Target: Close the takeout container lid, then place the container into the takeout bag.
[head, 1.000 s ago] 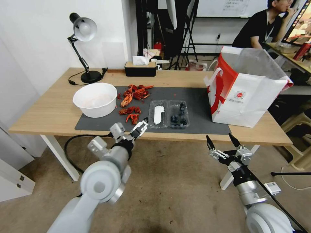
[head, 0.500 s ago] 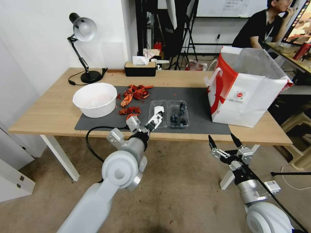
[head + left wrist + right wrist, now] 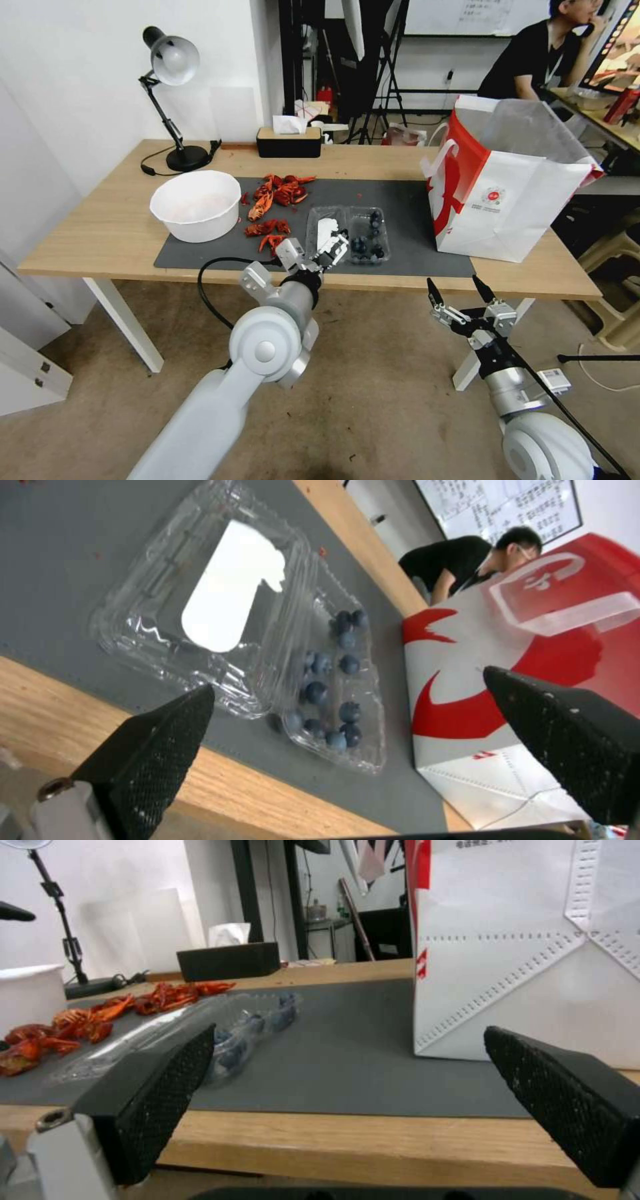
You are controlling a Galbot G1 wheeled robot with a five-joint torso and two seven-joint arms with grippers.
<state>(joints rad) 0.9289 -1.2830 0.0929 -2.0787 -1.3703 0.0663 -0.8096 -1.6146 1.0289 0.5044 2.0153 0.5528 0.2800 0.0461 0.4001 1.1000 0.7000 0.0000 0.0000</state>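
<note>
Left hand (image 3: 335,248) spread wide, over takeout container (image 3: 348,235) near edge

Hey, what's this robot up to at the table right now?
The left gripper, fingers open, is at the near edge of the small clear plastic clamshell container of blueberries, which lies open on the dark grey mat. Its clear hinged lid with the white label lies flat beside it, not yet closed. The right gripper hangs open just in front of the table edge. The large white and red paper bag stands empty-handed nearby.
</note>
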